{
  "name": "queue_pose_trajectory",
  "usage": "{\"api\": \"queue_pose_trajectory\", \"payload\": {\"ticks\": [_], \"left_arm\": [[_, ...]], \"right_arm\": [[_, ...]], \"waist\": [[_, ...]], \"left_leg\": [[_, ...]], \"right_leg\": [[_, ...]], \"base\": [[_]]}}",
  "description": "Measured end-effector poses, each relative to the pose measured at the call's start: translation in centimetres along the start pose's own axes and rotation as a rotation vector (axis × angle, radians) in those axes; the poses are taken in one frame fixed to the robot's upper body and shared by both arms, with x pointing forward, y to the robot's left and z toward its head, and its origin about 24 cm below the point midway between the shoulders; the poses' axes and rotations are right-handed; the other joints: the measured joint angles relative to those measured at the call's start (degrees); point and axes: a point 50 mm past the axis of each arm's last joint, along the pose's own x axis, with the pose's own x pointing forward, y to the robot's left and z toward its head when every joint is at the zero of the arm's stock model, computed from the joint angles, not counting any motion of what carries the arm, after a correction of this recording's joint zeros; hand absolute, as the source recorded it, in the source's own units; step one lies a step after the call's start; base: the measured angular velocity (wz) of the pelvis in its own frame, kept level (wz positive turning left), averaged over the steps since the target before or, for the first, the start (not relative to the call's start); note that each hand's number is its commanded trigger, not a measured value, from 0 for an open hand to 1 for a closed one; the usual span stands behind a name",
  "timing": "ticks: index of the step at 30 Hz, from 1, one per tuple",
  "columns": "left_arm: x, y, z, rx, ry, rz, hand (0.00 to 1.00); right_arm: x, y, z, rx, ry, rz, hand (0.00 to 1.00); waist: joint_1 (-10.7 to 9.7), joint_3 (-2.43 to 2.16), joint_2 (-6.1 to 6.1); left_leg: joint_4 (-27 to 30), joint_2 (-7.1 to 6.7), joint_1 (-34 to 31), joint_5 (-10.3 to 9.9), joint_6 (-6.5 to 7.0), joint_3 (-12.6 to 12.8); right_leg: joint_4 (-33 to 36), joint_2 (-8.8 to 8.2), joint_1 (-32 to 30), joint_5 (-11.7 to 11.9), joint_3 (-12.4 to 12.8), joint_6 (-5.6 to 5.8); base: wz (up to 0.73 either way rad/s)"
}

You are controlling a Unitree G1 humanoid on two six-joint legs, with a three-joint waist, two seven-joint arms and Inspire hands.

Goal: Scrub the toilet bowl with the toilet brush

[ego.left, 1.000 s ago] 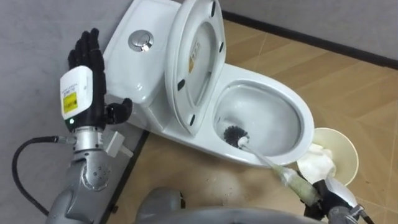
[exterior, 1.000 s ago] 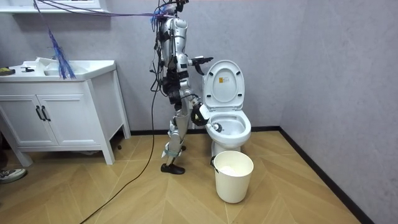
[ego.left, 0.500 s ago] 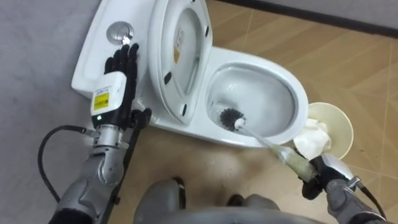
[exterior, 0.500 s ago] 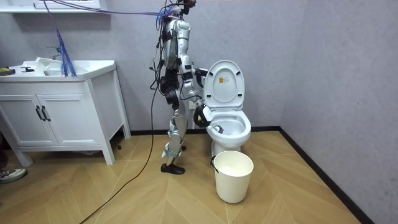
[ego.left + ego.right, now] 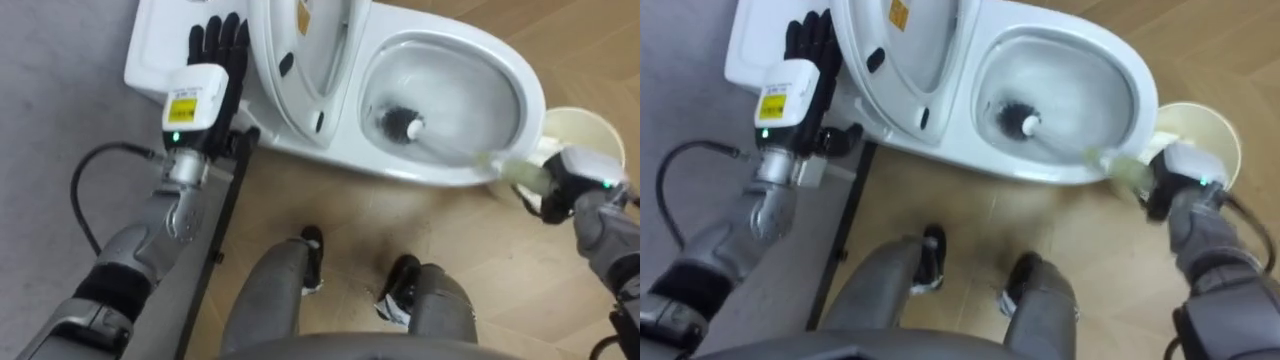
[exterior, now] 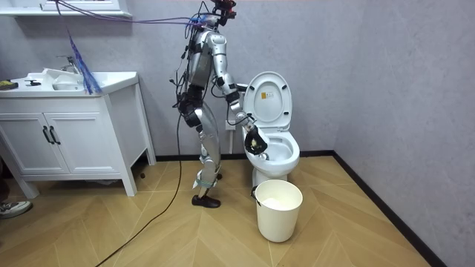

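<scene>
1. Right hand [image 5: 565,188]: fingers curled round the handle of the brush [image 5: 455,148], just outside the bowl rim [image 5: 532,95] and near the pail [image 5: 598,128].
2. Brush head [image 5: 400,123]: low inside the bowl, on the side nearer the raised seat [image 5: 300,60]. It looks to be touching the porcelain.
3. Left hand [image 5: 218,48]: fingers straight, laid flat on the tank [image 5: 155,45] beside the seat. Reads as a brace.
4. Step in hand, as I judge it: scrubbing the bowl's inside.
5. To do it well:
   - Grip firmly so the handle cannot twist.
   - Work the head round the wall and under the rim in short strokes.
   - Stay clear of the seat.
   - Lift out slowly to limit drips.
</scene>
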Motion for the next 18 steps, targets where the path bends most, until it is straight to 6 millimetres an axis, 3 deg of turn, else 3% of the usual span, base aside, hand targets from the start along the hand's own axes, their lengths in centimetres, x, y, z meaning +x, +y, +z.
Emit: {"api": "queue_pose_trajectory", "payload": {"ticks": [3, 5, 9, 18], "left_arm": [[1.4, 1.4, -0.3, 0.037, -0.022, 0.061, 0.00], [1.9, 2.1, -0.4, 0.057, -0.031, 0.096, 0.00], [2.8, 3.1, -0.6, 0.087, -0.047, 0.143, 0.00], [2.9, 3.8, -0.8, 0.094, -0.036, 0.205, 0.00]], "right_arm": [[0.6, -1.9, 1.5, -0.041, -0.048, -0.086, 1.00], [1.0, -2.8, 2.5, -0.071, -0.081, -0.129, 1.00], [1.5, -5.0, 4.0, -0.130, -0.113, -0.218, 1.00], [1.8, -7.0, 4.7, -0.243, -0.109, -0.291, 1.00]], "waist": [[0.2, 0.34, -0.10], [0.5, 0.25, 0.28], [1.4, 0.54, 0.67], [2.5, 0.55, 1.00]], "left_leg": [[1.7, 0.30, -3.7, 0.5, -0.05, 0.1], [2.2, 1.02, -5.9, 1.1, -0.06, 0.2], [2.1, 1.28, -8.5, 2.3, -0.33, 0.1], [2.2, 1.49, -10.4, 2.6, -0.72, 0.0]], "right_leg": [[2.0, -0.15, -4.2, 0.2, 0.3, -0.91], [2.0, 0.40, -6.3, 1.2, 0.3, -1.53], [2.4, 0.53, -9.2, 2.0, 0.1, -2.27], [3.0, 0.45, -11.2, 1.7, -0.2, -2.79]], "base": [[-0.09], [-0.15], [-0.03], [0.00]]}}
